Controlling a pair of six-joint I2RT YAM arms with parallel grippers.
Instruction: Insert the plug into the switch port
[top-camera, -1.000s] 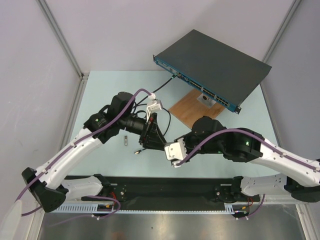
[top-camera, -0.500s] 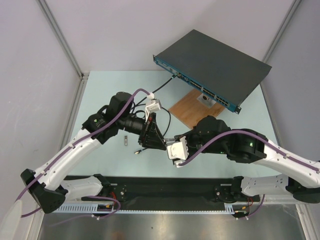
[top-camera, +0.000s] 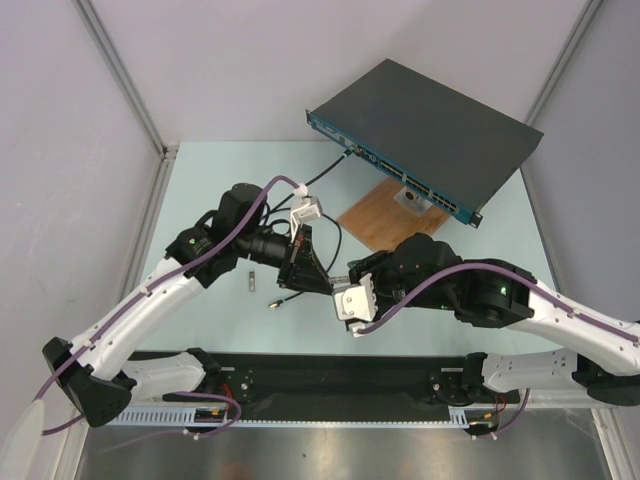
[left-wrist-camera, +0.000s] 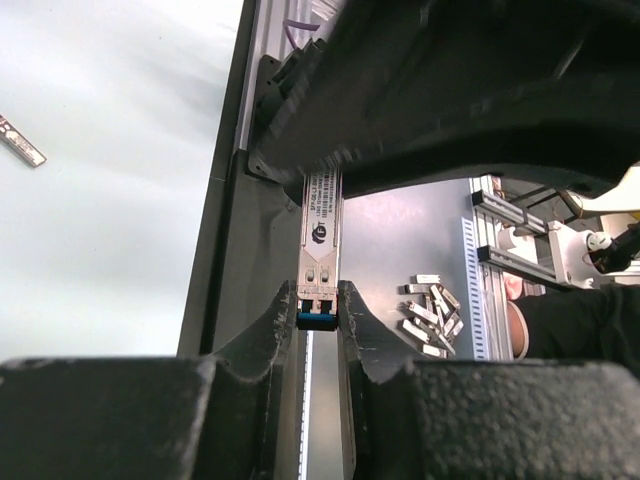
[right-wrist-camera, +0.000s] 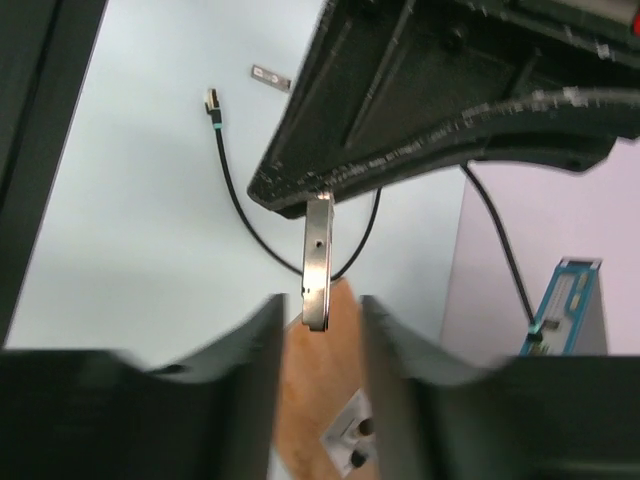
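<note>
**Plug held in mid-air between the two arms**

The slim, rectangular metal plug (left-wrist-camera: 320, 240) is hovering over the near middle of the pale bench (top-camera: 210, 190). It is well apart from the switch (top-camera: 430, 115), which is sitting at the far right: a flat box with a matt black top and a blue ported face. The left fingers (left-wrist-camera: 268, 335) are clamping the plug's blue-tipped end. The right fingers (right-wrist-camera: 250, 340) are standing apart around the bare metal end, not touching it. The plug's white label is showing fine print too small to read.

1. Pale green table top (top-camera: 200, 200), flat, walled at the left and the far side.
2. At the far right corner: switch (top-camera: 430, 120), set at an angle.
3. Just in front of it: brown wooden board (top-camera: 372, 222), lying flat.
4. From the switch's front: black cable (top-camera: 325, 175), looping over the table to a loose end (top-camera: 275, 303).
5. Near that end, not touching: small silver strip (top-camera: 252, 280).
</note>
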